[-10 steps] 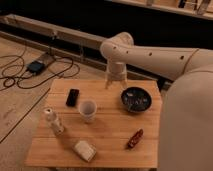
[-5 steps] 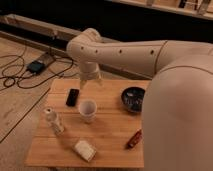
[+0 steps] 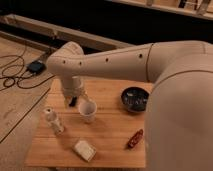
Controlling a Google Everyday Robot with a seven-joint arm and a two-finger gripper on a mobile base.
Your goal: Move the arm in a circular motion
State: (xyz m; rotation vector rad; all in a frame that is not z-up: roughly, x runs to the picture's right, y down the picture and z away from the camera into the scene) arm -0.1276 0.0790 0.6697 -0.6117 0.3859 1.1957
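Wooden table [image 3: 112,135] stands on a light floor, black cables [image 3: 15,75] lying off to one side, dark wall and railings behind.

Change over the last second: the arm [image 3: 115,60] has swept steadily across the table, its gripper going from above the far edge near the dark bowl [image 3: 134,98] to above the black device by the white cup [image 3: 87,110]. It also fills more of the view. I judge this an arc of the circle in progress, not a closed loop yet.

Orientation: the long forearm segment runs roughly level, from the bulky shoulder at the frame's edge to the rounded joint over the table's far corner. From there the wrist turns straight down.

Gripper [image 3: 75,97] hangs under that wrist, just above the black device beside the cup; nothing seen held, and the fingers are part open.

Untouched on the table: white bottle [image 3: 52,120], pale sponge [image 3: 84,149], red packet [image 3: 135,138].
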